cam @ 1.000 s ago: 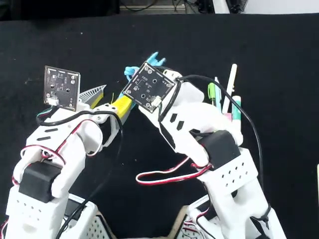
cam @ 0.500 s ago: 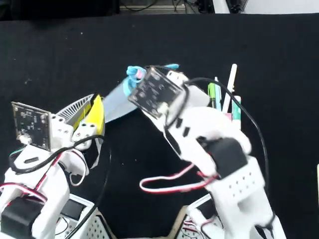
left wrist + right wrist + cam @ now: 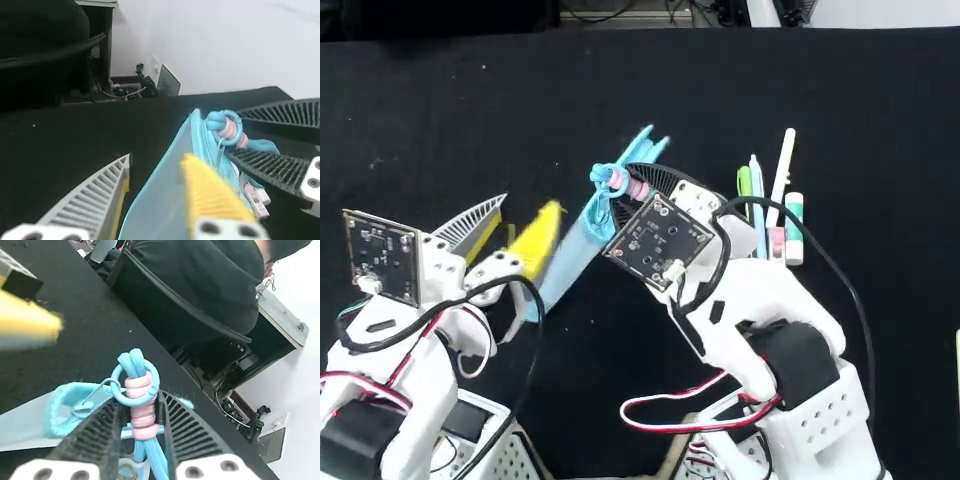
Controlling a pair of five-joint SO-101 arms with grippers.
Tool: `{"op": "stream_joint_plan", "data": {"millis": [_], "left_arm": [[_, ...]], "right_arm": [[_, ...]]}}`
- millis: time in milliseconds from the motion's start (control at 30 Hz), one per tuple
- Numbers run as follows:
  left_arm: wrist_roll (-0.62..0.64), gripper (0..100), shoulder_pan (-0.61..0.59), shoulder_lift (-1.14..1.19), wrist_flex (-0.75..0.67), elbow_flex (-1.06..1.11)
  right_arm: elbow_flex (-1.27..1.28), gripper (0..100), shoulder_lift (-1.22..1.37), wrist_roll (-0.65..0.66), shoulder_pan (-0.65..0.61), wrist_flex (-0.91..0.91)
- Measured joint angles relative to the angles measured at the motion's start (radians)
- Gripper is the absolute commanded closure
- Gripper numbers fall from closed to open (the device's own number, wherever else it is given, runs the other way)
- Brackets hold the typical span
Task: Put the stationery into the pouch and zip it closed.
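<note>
Since a second ago the left arm has drawn back toward its base, and the pouch (image 3: 570,262) has swung a little, still held up on a diagonal over the table (image 3: 440,90). In the high view its long axis runs from the left gripper (image 3: 528,210) up to the right gripper (image 3: 625,190), which holds the zip pull cord (image 3: 618,181) at the far end. The pens (image 3: 775,200) lie well apart on the right, outside the pouch. In the left wrist view the left gripper (image 3: 155,162) is partly open. The pouch (image 3: 160,210) lies against its yellow finger (image 3: 210,195) and apart from the grey ribbed finger (image 3: 90,210), so nothing is pinched. In the right wrist view the right gripper (image 3: 140,405) has its black fingers pressed on the pink-beaded zip pull cord (image 3: 142,415), with the pouch (image 3: 30,427) hanging away toward the left arm. The left gripper is nearer the pouch's free end, so it probably has to pinch that end before any pull along the pouch's length can work the zip.
</note>
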Motion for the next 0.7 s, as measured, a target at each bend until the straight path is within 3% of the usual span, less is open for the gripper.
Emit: {"op": "stream_joint_plan", "data": {"millis": [433, 700], "left_arm": [[0.009, 80, 0.0, 0.42, 0.292, -0.442], [0.011, 80, 0.015, 0.486, 0.361, -0.52]], "right_arm": [[0.0, 98.8, 0.0, 0.0, 0.0, 0.0], [0.0, 98.8, 0.0, 0.0, 0.0, 0.0]]}}
